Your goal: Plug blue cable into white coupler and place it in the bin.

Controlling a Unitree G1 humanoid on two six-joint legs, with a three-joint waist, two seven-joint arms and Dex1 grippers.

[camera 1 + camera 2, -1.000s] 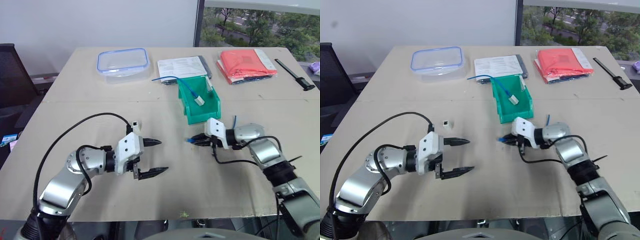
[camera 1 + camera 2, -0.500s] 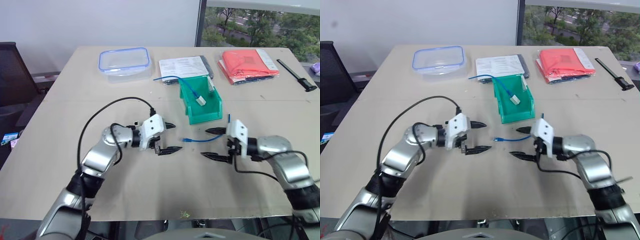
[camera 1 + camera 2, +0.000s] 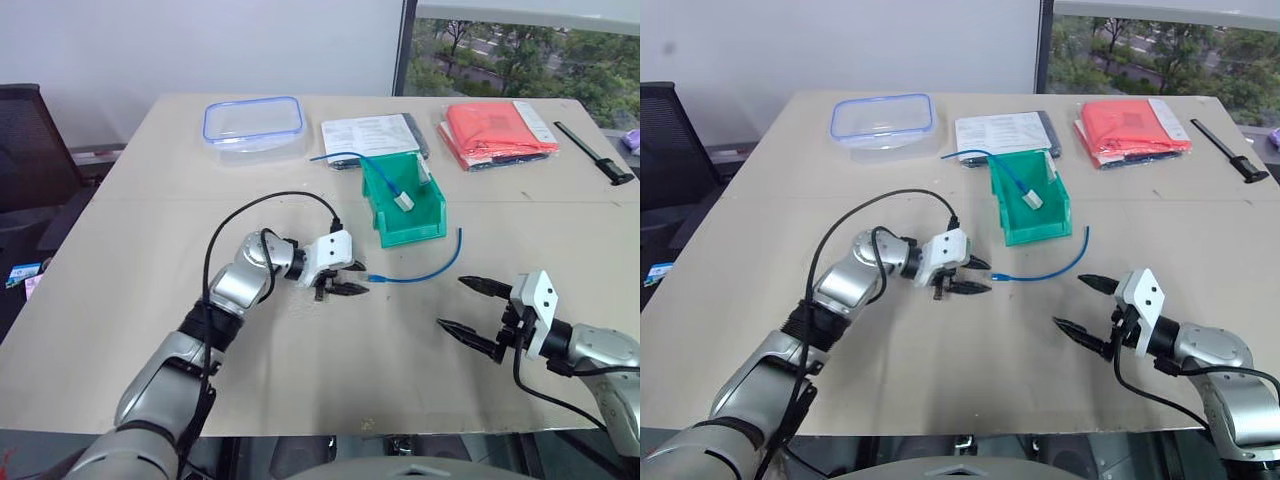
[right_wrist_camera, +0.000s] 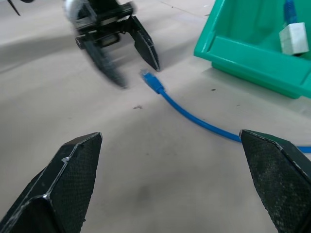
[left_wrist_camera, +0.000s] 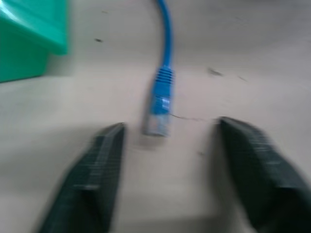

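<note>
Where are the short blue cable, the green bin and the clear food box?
blue cable (image 3: 428,273), left eye view, middle of its curve.
green bin (image 3: 412,235), left eye view, front wall.
clear food box (image 3: 253,103), left eye view, blue rim.

Bright-blue thin network cable (image 3: 425,270) with clear plug; green plastic bin (image 3: 402,201); beige tabletop (image 3: 150,250); black gripper fingers (image 4: 68,187) — clear food box (image 3: 253,123) blue-rimmed; orange-red packet (image 3: 497,130).
</note>
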